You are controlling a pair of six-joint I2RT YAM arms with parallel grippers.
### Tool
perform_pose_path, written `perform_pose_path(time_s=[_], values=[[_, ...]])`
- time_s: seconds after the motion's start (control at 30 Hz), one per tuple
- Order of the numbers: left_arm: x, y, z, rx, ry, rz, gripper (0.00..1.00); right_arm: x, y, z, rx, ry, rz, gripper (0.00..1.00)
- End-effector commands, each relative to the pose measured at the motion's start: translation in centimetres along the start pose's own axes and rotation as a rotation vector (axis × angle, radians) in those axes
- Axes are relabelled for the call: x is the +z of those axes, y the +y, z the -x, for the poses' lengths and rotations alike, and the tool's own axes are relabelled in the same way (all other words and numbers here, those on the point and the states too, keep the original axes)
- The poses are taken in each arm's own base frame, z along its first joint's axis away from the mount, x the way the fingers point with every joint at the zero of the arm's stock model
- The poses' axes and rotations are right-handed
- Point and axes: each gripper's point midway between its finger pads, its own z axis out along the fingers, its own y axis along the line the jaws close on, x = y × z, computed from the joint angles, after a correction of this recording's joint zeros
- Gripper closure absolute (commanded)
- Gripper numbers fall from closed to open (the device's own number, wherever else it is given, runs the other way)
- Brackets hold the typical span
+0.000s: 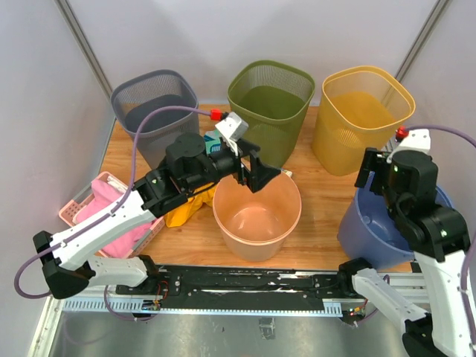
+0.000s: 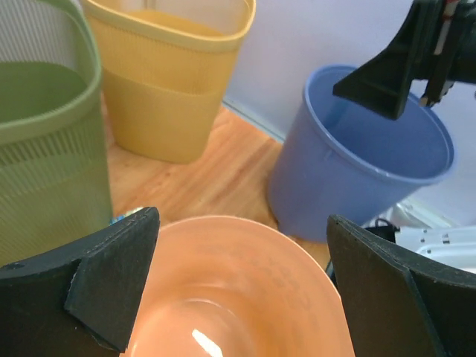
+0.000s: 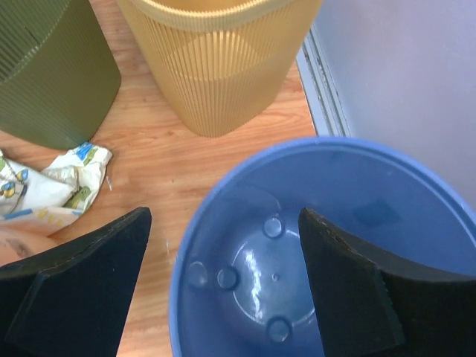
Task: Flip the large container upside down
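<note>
- Blue bucket (image 3: 297,245): smooth round plastic, upright, mouth up, at right edge of wooden tabletop (image 1: 320,223)
- Right claw (image 3: 223,290): spread wide, straddling its rim, empty
- Left claw (image 2: 245,286): wide, empty, over glossy orange tub (image 1: 256,223)

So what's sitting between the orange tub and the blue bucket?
Nothing. The top view shows only bare wooden table between the orange tub and the blue bucket. The left wrist view shows the same bare gap.
</note>
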Motion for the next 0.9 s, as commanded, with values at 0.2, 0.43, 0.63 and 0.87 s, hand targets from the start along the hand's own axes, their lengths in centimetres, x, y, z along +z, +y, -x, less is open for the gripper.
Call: perform_pose_path(time_s=[0.2, 0.43, 0.63, 0.87], values=[[-0.6, -4.3, -5.2, 0.002, 0.204, -0.155, 0.01, -4.5, -0.5, -5.4, 0.063, 0.18, 0.083, 0.17], [-2.4, -5.2, -12.6, -0.076, 0.427, -0.243, 0.01, -3.1, 4.0, -7.8, 0.063, 0.277, 0.268, 0.19], [-1.9, -2.9, -16.7, -0.092, 0.551, -0.13, 0.01, -1.3, 4.0, -10.2, 0.031, 0.355, 0.211, 0.21], [-1.4, 1.8, -20.2, -0.055, 0.688, 0.142, 0.01, -0.5, 4.3, -10.7, 0.03, 0.357, 0.206, 0.21]])
